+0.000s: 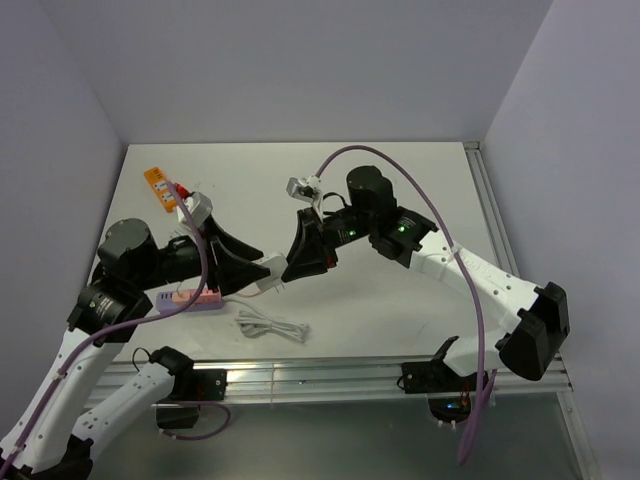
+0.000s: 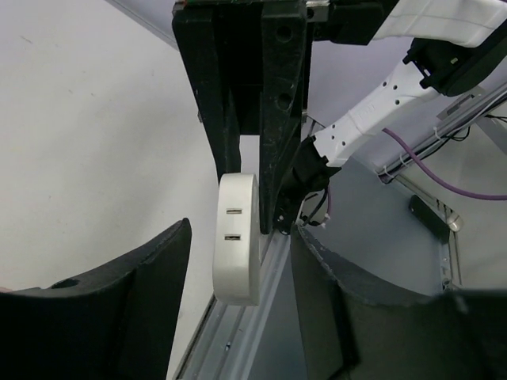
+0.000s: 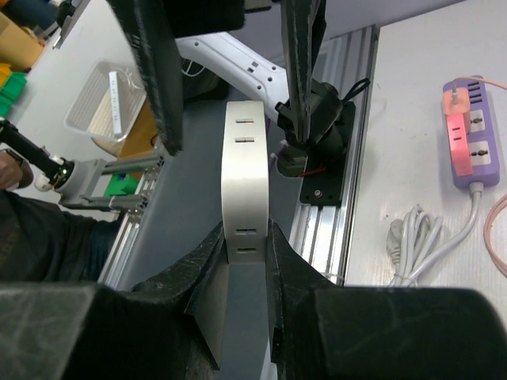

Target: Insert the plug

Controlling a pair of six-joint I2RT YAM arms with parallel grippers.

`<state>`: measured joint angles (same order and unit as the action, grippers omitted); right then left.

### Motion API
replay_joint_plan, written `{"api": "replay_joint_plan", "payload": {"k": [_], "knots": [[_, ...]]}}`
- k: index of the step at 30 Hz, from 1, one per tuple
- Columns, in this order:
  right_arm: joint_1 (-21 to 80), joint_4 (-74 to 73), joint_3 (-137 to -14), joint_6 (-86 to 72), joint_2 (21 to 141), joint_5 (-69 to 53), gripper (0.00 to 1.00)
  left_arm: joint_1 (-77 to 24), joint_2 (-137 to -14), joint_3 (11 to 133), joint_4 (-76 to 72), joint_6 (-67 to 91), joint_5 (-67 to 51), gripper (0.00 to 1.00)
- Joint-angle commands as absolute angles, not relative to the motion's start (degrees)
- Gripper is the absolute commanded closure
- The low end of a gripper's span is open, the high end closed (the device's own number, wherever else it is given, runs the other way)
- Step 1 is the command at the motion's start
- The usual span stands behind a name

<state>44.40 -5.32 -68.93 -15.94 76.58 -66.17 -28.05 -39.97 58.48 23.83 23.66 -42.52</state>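
The job looks under way as far as the plug (image 3: 457, 131) goes: the right arm has it. Another plug lies on top of the lilac power strip (image 3: 483, 150) on the desk (image 3: 412, 95), its thin pink cord trailing off to the side. Whether its prongs sit in a socket there cannot be told. Both arms are busy in mid-air with the white plug. The right pincer (image 3: 247, 237) is clamped on one end of it. The left pincer (image 2: 240, 237) stands spread around the other end, with a gap on each side and no grip. Lining up the prongs and pushing them in both remain.
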Motion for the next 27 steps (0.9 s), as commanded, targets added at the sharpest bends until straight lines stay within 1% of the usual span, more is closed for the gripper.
{"api": "replay_joint_plan", "payload": {"k": [1,4,12,16,19,22,27], "knots": [[45.6,-6.1,-73.8,-14.3,77.2,-67.8,1.0,-28.1,-41.0,59.9,24.9,22.9,-44.7,0.42],[46.2,-9.6,-75.9,-11.9,78.5,-67.7,1.0,-28.1,-42.4,61.7,27.8,21.0,-44.0,0.47],[49.0,-27.4,-82.7,1.8,83.9,-67.1,1.0,-28.1,-43.7,64.4,36.0,17.4,-43.6,0.48],[49.0,-30.7,-82.9,4.7,85.0,-66.4,1.0,-28.1,-42.8,64.8,39.1,16.6,-43.3,0.47],[49.0,-32.6,-82.5,6.6,85.4,-67.0,1.0,-28.1,-42.6,65.3,42.3,16.1,-43.4,0.5],[49.0,-35.2,-82.8,9.5,85.7,-67.3,1.0,-28.1,-42.1,65.0,44.6,17.0,-43.9,0.51],[50.0,-36.7,-83.9,10.5,86.4,-66.4,1.0,-28.1,-40.7,61.9,43.2,20.7,-45.9,0.51]]}}
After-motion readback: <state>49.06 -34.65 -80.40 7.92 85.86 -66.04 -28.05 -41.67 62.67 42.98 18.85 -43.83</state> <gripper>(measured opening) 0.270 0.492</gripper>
